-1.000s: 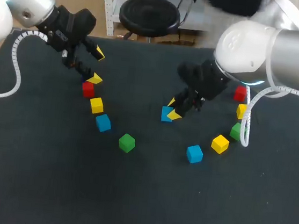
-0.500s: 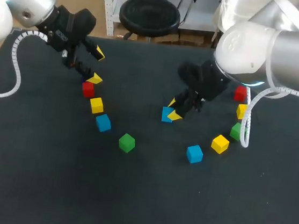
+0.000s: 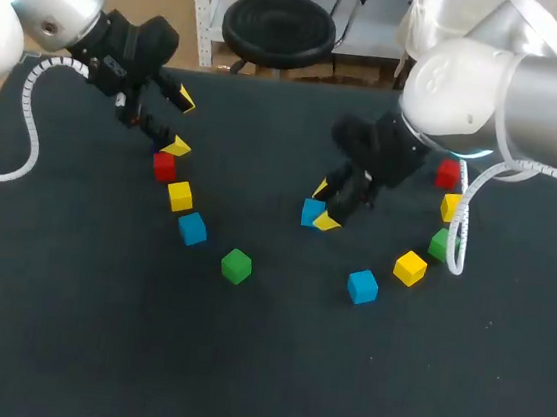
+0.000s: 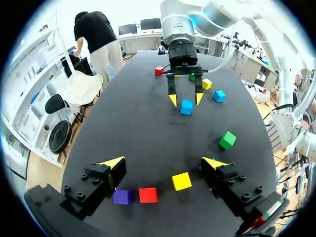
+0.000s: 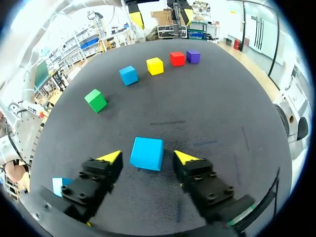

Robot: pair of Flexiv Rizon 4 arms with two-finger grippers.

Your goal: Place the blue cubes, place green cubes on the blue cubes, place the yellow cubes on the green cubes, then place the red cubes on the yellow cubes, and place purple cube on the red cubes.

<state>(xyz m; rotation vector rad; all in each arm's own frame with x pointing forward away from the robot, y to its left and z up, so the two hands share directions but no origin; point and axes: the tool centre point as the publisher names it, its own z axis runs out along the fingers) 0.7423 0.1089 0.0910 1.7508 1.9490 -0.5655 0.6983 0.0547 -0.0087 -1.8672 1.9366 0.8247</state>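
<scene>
A blue cube point(image 5: 147, 153) rests on the black table point(image 3: 240, 365) between the fingers of my right gripper point(image 5: 147, 158), which is open with a gap on each side of the cube. In the head view this blue cube point(image 3: 309, 212) lies mid-table under the right gripper point(image 3: 324, 205). My left gripper point(image 3: 176, 122) hangs open at the far left over a row of cubes: purple point(image 4: 122, 197), red point(image 3: 164, 166), yellow point(image 3: 179, 195), blue point(image 3: 192, 228), green point(image 3: 236, 265). Nothing is between the fingers of the left gripper point(image 4: 164, 163).
To the right lies an arc of cubes: blue point(image 3: 361, 286), yellow point(image 3: 410, 268), green point(image 3: 439, 244), yellow point(image 3: 449, 206) and red point(image 3: 447, 173). The right arm's white cable point(image 3: 461, 224) hangs over the green and yellow ones.
My right gripper's fingers have spread apart and let go of the blue cube, which stays on the table. The left arm has not moved.
</scene>
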